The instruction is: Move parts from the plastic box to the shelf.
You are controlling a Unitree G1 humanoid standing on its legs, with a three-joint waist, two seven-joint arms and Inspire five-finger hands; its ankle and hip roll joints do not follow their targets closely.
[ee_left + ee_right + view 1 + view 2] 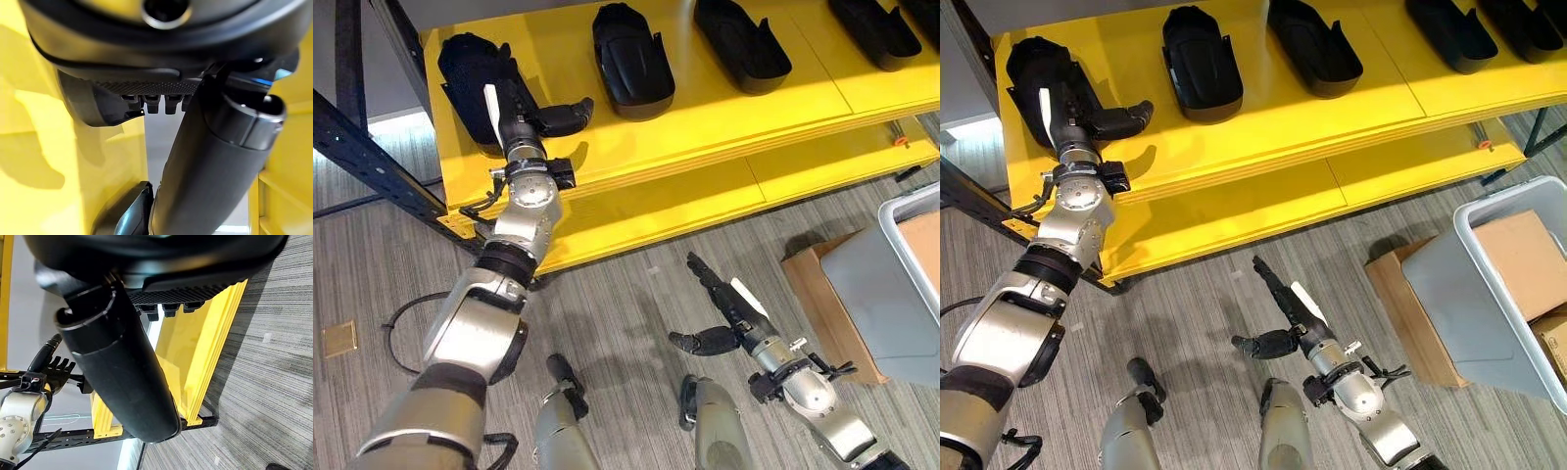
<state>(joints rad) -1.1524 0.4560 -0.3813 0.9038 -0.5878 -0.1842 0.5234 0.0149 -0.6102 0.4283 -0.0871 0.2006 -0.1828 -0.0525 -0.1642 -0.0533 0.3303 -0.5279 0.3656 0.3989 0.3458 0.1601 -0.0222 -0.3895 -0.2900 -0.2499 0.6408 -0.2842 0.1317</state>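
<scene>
One part [475, 73] sits under the open left robot hand [514, 108] on the shelf [724, 113]; withdrawing carelessly could drag it off.

Yellow shelf [724, 108], row of black parts [631, 59] on top, leftmost part [465, 64] under left hand [514, 113], others to its right

We find no readable text, label, number or sign on anything in these views.

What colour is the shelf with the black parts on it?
Bright yellow. The shelf shows best in the left eye view.
</scene>
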